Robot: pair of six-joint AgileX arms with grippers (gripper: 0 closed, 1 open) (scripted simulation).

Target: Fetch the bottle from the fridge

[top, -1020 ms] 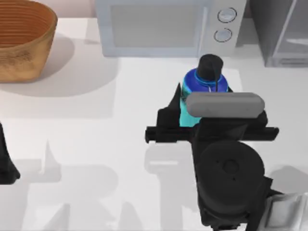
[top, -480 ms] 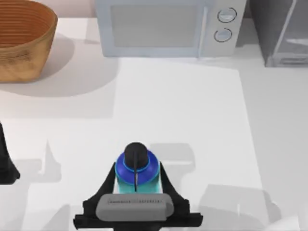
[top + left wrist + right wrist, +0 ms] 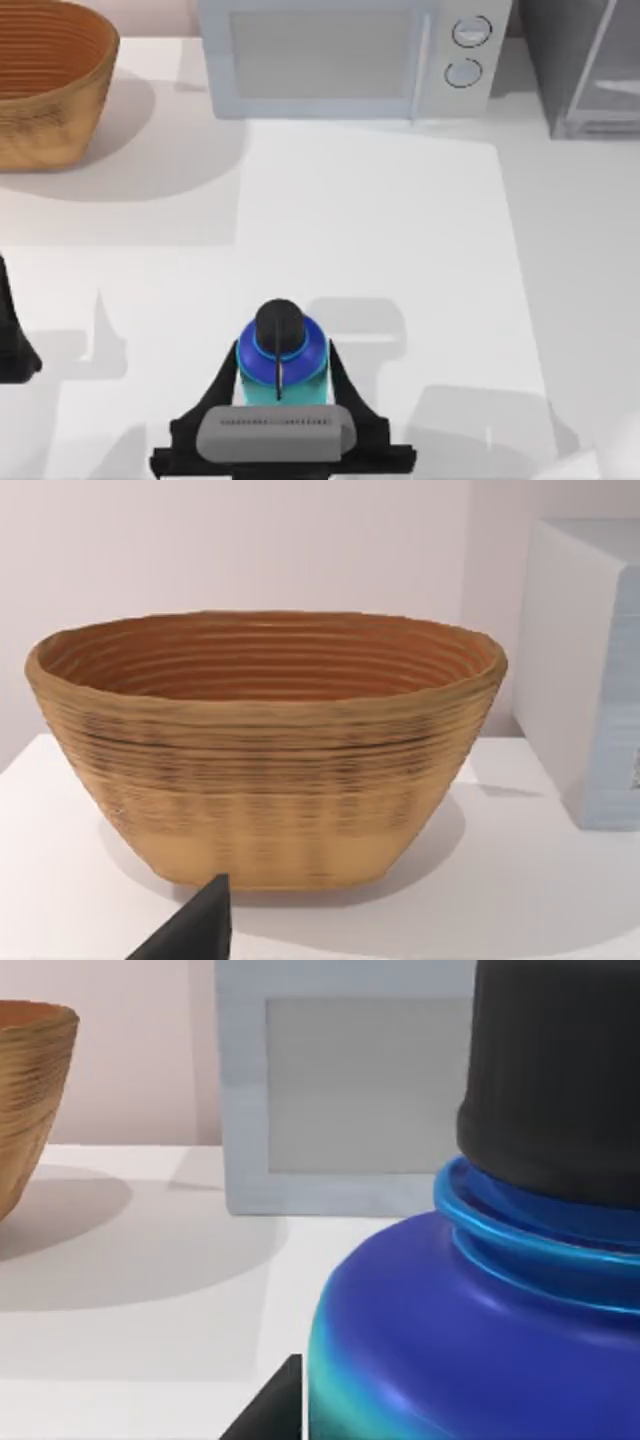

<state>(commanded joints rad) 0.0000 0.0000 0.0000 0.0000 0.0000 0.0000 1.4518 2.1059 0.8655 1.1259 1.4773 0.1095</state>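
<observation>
One bottle (image 3: 281, 350) sits gripped in the right claw (image 3: 279, 375); left claw's state unclear; basket (image 3: 45, 80) holds nothing.

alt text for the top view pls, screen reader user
The right gripper holds the upright blue bottle between its jaws near the table's front edge. A woven basket sits back left, a pale microwave back centre, the grey fridge back right; the left arm is parked at the left edge.
</observation>
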